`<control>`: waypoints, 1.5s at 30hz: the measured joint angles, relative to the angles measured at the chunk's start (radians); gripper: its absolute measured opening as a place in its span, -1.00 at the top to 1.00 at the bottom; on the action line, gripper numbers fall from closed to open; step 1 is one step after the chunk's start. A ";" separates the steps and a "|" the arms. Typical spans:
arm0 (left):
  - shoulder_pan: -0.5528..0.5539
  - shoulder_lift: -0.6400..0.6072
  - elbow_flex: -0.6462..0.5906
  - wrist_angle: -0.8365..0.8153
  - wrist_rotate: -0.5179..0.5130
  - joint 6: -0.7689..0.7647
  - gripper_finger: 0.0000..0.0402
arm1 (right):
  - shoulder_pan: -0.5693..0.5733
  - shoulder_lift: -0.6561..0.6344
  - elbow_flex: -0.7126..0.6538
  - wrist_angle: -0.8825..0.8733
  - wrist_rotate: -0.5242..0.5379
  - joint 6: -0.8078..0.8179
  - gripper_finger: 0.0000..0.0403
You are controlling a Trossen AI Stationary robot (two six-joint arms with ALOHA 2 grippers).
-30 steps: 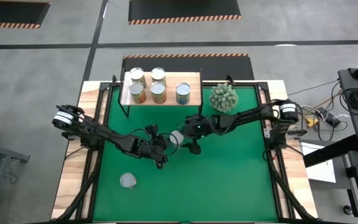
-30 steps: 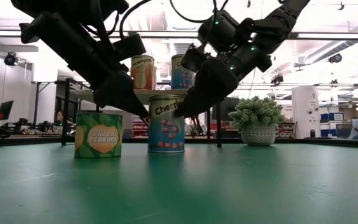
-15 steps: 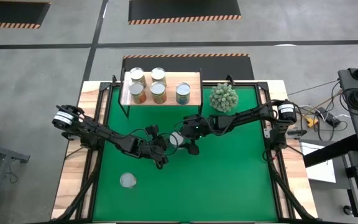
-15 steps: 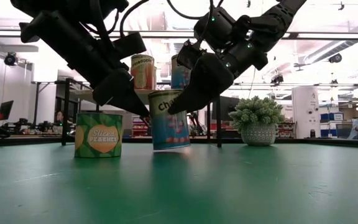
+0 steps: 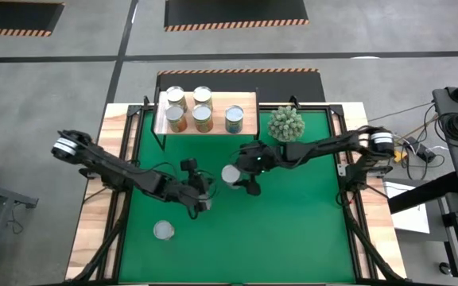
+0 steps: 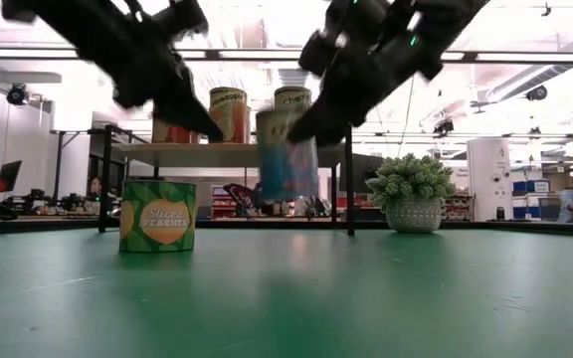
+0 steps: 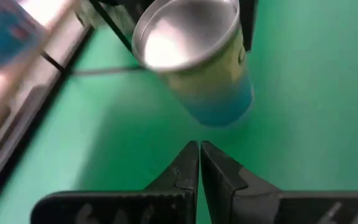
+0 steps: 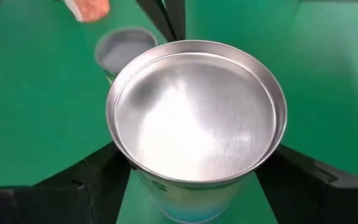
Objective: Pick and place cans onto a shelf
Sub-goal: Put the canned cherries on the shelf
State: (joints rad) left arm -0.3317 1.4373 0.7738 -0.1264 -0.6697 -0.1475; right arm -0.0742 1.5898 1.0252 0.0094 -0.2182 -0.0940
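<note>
High view: five cans sit on the shelf [image 5: 245, 111]; right claw [image 5: 237, 176] grips the blue can [image 5: 230, 174] aloft; left claw [image 5: 199, 195] pinched empty; one can [image 5: 163, 230] waits near the front-left corner.

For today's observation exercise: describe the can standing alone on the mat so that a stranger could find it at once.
Start at the wooden shelf at the back of the green mat and move to the mat's front left. One can stands there alone, away from both arms. Unlike the shelved cans, it rests on the mat, and its green label reads "Sliced Peaches".
</note>
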 joint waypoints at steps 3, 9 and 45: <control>-0.013 -0.099 0.000 -0.019 -0.004 0.053 1.00 | 0.000 -0.096 0.000 -0.072 0.001 0.008 -0.47; -0.012 -0.277 0.000 0.002 -0.007 0.190 1.00 | -0.009 -0.287 0.036 -0.182 0.030 0.037 -0.45; -0.012 -0.405 0.000 0.099 -0.290 0.319 1.00 | -0.722 0.063 0.487 -0.300 -0.320 -0.195 -0.45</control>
State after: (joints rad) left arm -0.3435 1.0321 0.7738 -0.0275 -0.9596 0.1711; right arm -0.7959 1.6523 1.5123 -0.2905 -0.5381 -0.2893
